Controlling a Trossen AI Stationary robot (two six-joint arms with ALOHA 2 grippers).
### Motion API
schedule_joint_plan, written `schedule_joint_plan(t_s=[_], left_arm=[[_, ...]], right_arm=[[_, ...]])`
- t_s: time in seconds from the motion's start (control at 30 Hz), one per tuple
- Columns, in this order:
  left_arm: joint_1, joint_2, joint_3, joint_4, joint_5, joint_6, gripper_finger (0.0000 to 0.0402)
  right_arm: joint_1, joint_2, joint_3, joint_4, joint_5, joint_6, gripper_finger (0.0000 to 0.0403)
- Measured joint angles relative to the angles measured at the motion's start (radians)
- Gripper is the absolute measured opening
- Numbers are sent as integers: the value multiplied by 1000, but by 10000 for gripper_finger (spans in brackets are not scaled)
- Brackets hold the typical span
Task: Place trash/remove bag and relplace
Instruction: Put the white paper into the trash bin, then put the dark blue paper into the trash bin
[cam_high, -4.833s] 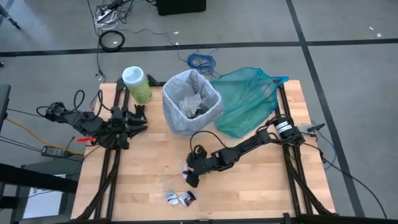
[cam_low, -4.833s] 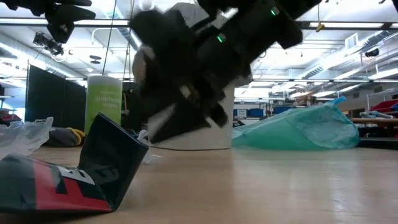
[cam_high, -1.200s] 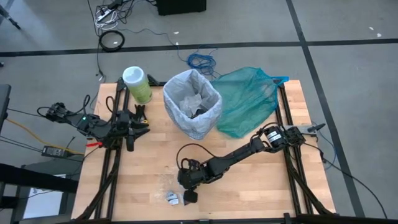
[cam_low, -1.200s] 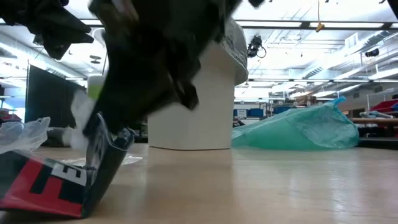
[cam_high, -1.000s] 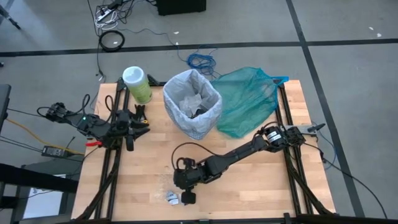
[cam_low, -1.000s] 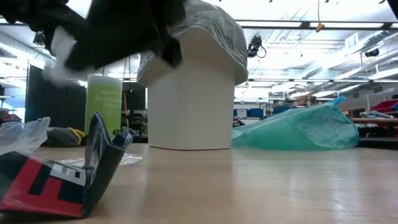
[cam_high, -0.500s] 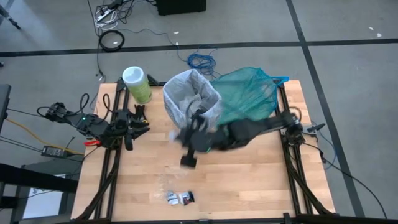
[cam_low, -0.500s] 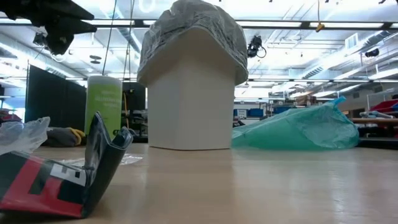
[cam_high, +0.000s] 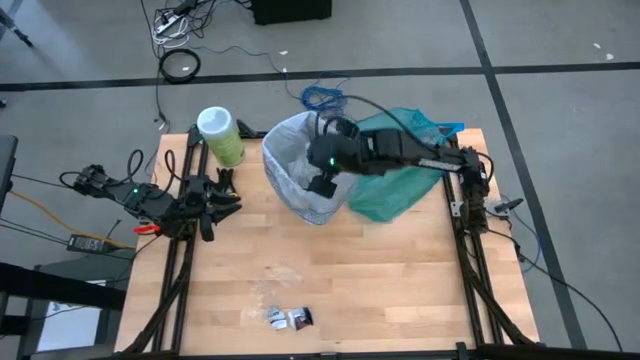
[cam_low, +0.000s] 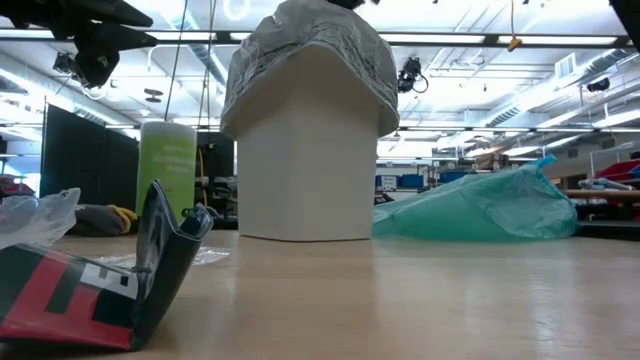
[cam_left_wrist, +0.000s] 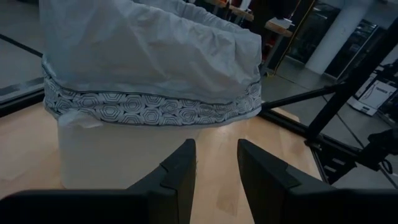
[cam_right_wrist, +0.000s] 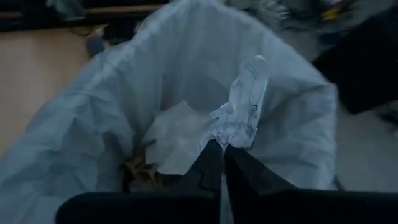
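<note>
Trash-loading step. Right claw above bin, clenched on white paper scrap over bag opening. Next: release, drop scrap inside. Left claw beside bin, spread, empty. More scraps on counter, well apart from bin.

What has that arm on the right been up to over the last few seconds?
The right gripper picked a white paper scrap from the table's near edge, swung across and now holds it over the lined bin. The left gripper, green canister, teal bag and remaining wrappers stayed put.
</note>
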Motion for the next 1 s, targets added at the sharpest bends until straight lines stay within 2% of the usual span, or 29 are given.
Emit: schedule_joint_plan(t_s=[0.1, 0.27, 0.37, 0.43, 0.53, 0.63, 0.73, 0.9, 1.0], left_arm=[[0, 0, 0, -1, 0, 0, 126], [0, 0, 0, -7, 0, 0, 126], [0, 0, 0, -18, 0, 0, 126], [0, 1, 0, -17, 0, 0, 126], [0, 2, 0, -18, 0, 0, 126], [0, 3, 0, -24, 0, 1, 126], [0, 3, 0, -29, 0, -1, 126], [0, 3, 0, -29, 0, -7, 126], [0, 3, 0, -29, 0, -17, 126]], right_arm=[[-29, -1, 0, 0, -99, -43, 57], [-28, -1, 0, -2, -120, -96, 158], [-30, -1, 0, -46, -144, -35, 215], [-25, -1, 0, -95, -214, 46, 232], [16, -13, 0, -146, -340, 81, 230], [99, -53, 0, -169, -361, 79, 210], [198, -83, 1, -189, -293, 114, 188], [357, -89, -2, -230, -101, 205, 166], [438, -89, -76, -224, -38, 310, 163]])
